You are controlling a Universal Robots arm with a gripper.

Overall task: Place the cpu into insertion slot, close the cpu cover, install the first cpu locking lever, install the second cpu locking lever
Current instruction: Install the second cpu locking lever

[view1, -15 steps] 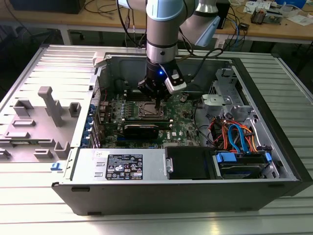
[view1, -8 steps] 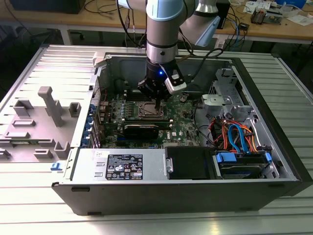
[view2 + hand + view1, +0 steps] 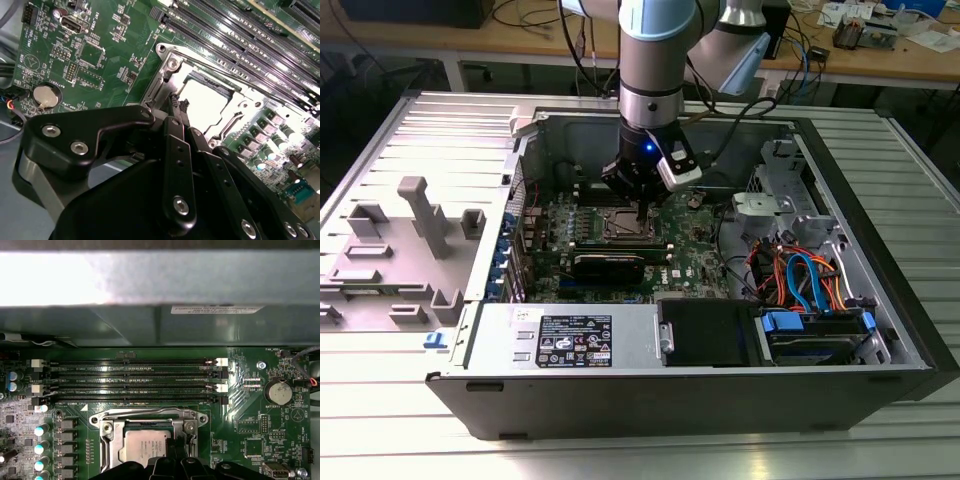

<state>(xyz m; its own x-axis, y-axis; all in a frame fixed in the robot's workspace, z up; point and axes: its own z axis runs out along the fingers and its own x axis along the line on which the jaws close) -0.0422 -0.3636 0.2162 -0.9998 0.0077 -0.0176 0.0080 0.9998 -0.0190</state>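
In both wrist views the cpu (image 3: 140, 447) (image 3: 205, 102), a silvery square chip, lies flat in the insertion slot (image 3: 623, 227) on the green motherboard. The cpu cover (image 3: 150, 416) (image 3: 172, 65), a silvery frame with a cut-out middle, lies down around the chip. My gripper (image 3: 178, 104) (image 3: 175, 446) (image 3: 640, 207) has its black fingers pressed together, their tips at the cover's edge on one side of the chip. A thin metal rod (image 3: 151, 87) runs along that edge beside the tips. Nothing shows between the fingers.
Long black memory slots (image 3: 135, 382) run just beyond the socket. A coin battery (image 3: 278, 392) sits to one side. The open case's walls (image 3: 530, 130) surround the board, with coloured cables (image 3: 800, 280) and a black drive (image 3: 705, 330) at the exterior view's right. Grey fixtures (image 3: 425, 215) stand outside.
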